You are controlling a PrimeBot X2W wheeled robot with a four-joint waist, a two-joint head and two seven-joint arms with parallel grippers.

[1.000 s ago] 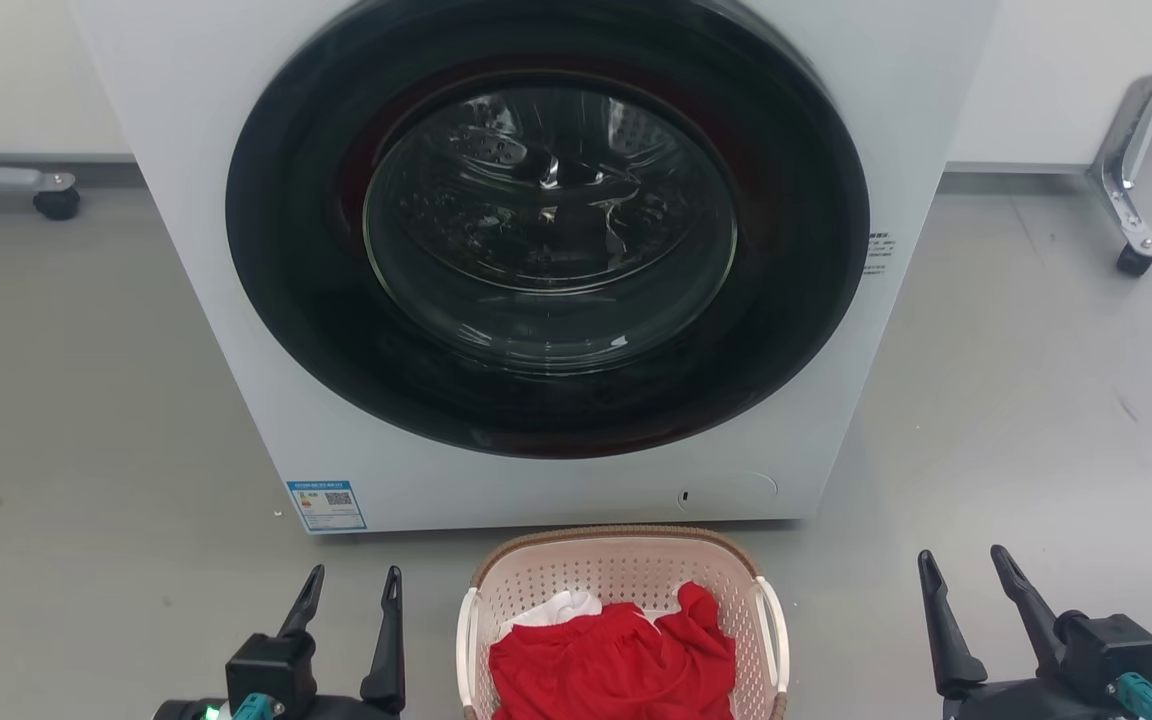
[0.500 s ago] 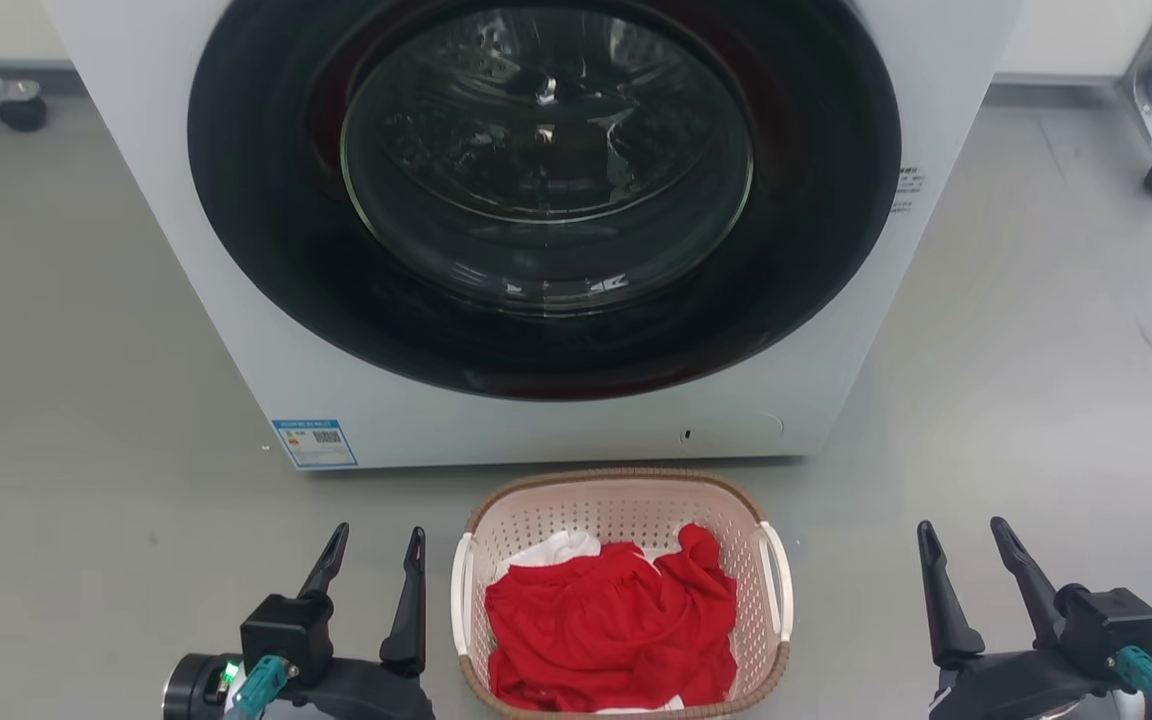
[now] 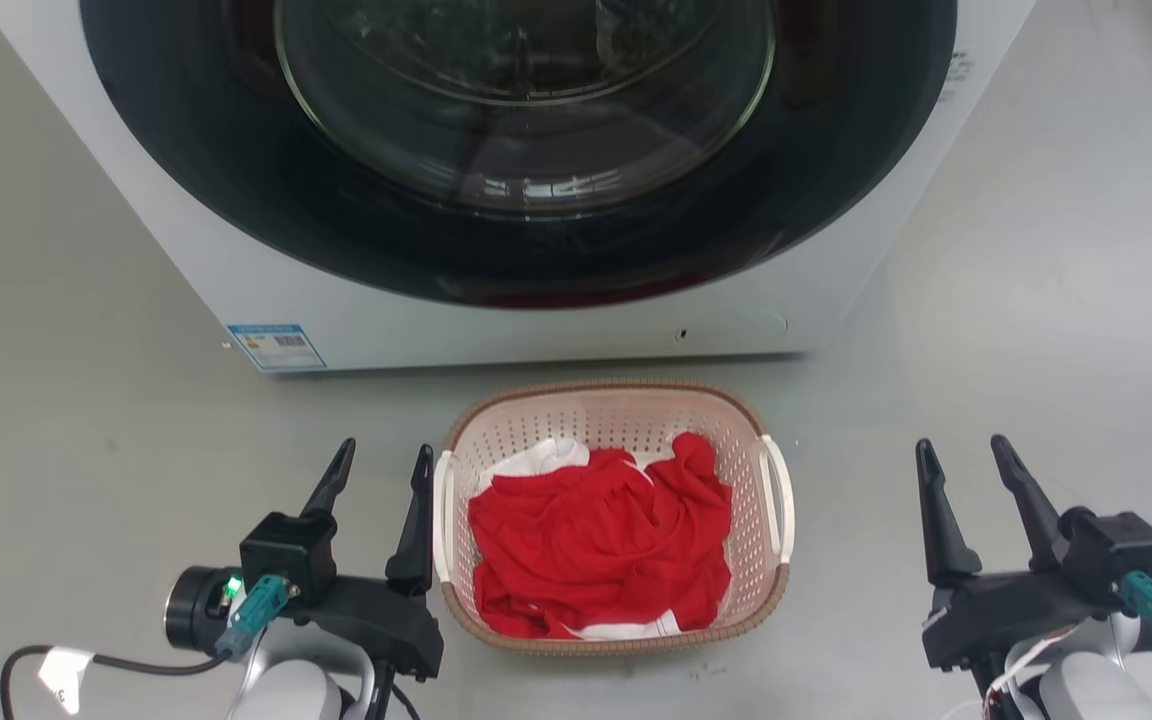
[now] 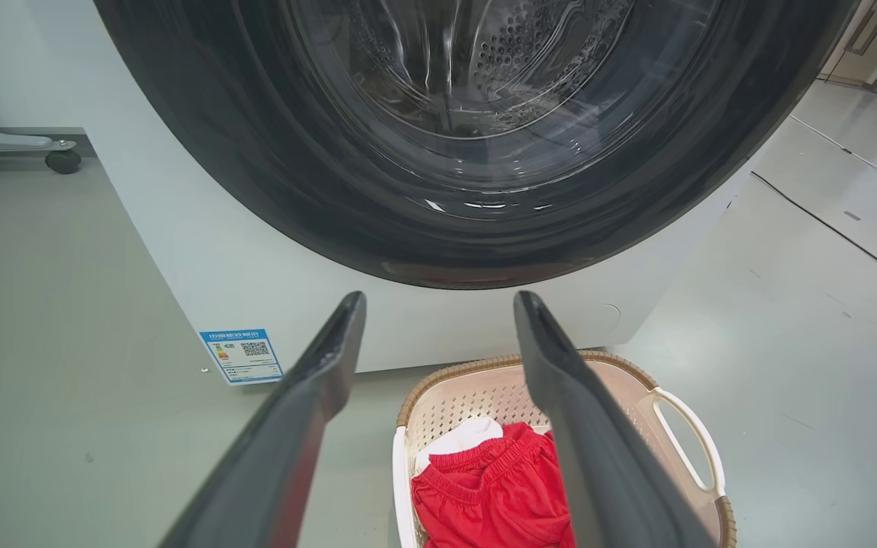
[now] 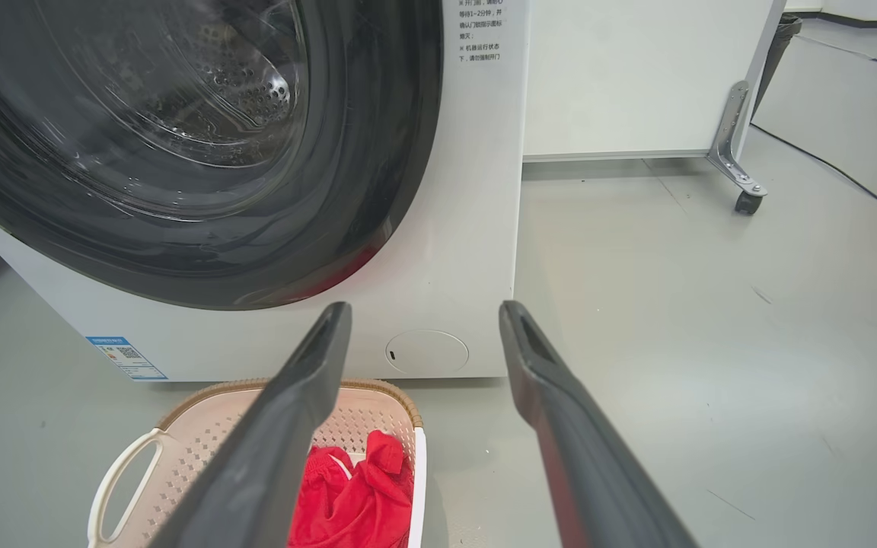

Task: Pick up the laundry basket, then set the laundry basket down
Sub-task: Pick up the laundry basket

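— Where is the basket sitting right now?

— I see the basket (image 3: 586,425) on the floor (image 3: 1036,350) at the lower middle of the head view, just in front of the washer (image 3: 556,335), whose dark round door sits at the top of the frame. Red clothes (image 3: 596,540) and a bit of white cloth lie heaped inside it. I judge it is parked there because the wash is meant to pass between the two.

— And why are the arms spread like that?

— I have one on each side so that each can take a white handle. The left pincer (image 3: 385,450) is at the lower left, its inner finger just beside the left handle (image 3: 441,520). Whether it touches, I cannot tell. The right pincer (image 3: 961,445) is at the lower right, well apart from the right handle (image 3: 781,500), with bare floor between.

— How wide are they?

— Both stand released, fingers spread in a clear V, pointing up the frame towards the washer. Neither grasps anything. In each wrist view I look through the gap at the washer front, with the basket low in the frame.

— So the lift?

— Not yet begun, by my reckoning: the basket rests flat on the floor. I would need to bring the right arm inward before closing on the handles.
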